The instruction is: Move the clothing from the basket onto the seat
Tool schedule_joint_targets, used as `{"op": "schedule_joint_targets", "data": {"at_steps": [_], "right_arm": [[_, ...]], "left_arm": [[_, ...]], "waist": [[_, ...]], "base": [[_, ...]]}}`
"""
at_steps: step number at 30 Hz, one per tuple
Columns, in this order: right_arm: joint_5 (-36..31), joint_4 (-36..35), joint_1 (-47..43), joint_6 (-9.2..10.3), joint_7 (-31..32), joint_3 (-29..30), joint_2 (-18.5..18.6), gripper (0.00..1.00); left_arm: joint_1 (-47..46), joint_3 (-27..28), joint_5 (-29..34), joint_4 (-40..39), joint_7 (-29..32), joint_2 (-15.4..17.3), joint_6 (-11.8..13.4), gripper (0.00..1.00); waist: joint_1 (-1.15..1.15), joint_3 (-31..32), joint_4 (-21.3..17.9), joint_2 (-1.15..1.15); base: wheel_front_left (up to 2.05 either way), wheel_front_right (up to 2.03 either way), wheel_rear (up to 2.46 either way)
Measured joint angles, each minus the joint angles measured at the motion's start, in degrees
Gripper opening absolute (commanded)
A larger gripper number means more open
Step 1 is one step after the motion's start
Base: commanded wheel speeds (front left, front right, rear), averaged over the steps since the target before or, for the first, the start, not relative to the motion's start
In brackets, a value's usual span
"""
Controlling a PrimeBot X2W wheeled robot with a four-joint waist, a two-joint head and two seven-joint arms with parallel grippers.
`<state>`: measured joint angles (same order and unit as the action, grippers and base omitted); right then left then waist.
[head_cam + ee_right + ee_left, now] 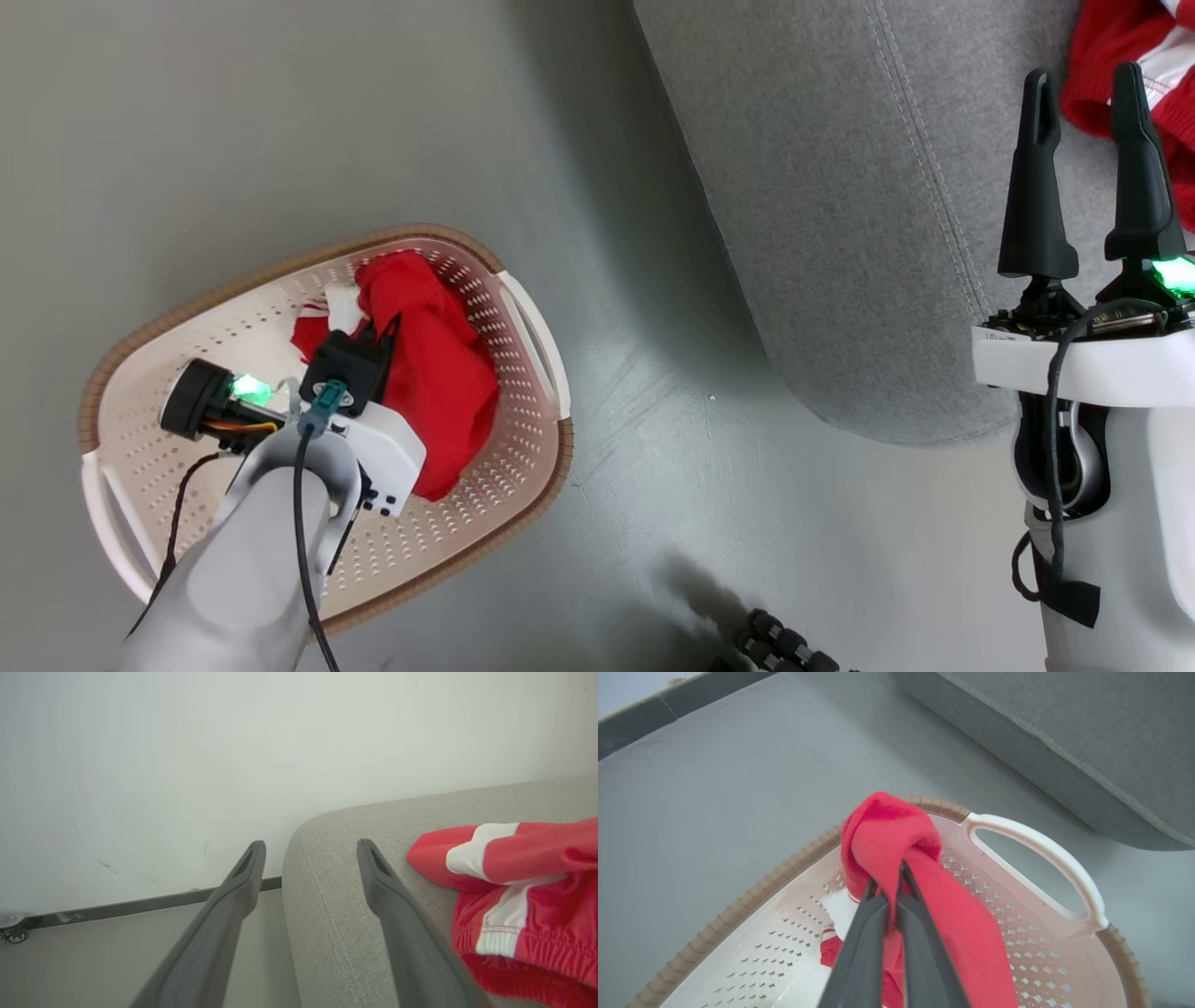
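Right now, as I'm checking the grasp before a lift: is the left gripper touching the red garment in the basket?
Touching. The left wrist view shows the left gripper shut on a fold of the red garment over the basket.

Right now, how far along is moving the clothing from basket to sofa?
Done: a striped garment lies on the sofa. In hand: the left gripper is shut on a red garment, inside the basket. Left: carrying it over to the sofa. The right gripper is open and empty.
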<state>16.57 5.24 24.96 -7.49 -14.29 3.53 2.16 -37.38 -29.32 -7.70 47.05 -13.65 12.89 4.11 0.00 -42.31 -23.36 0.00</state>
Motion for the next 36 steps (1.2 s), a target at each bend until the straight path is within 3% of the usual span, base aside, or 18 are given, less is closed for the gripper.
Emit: {"op": "schedule_joint_targets", "data": {"at_steps": [14,20,36], "right_arm": [[-3.9,0.3,1.0,0.00,0.0,1.0,0.1,1.00],[-6.2,1.0,0.9,0.00,-0.1,1.2,0.1,1.00],[-10.2,4.0,-0.7,0.00,-0.1,0.5,0.3,1.00]], "left_arm": [[1.3,2.2,-2.3,-6.8,-0.5,-0.6,1.8,0.00],[2.2,3.0,-2.2,-13.3,-0.5,-0.6,2.2,0.00],[6.8,5.8,-2.3,-24.7,-0.5,1.4,2.9,0.00]], "waist": [[0.00,4.9,4.0,0.00],[0.00,7.8,6.1,0.00],[0.00,16.8,11.5,0.00]], "base": [[0.00,0.00,0.00],[0.00,0.00,0.00],[0.00,0.00,0.00]]}}
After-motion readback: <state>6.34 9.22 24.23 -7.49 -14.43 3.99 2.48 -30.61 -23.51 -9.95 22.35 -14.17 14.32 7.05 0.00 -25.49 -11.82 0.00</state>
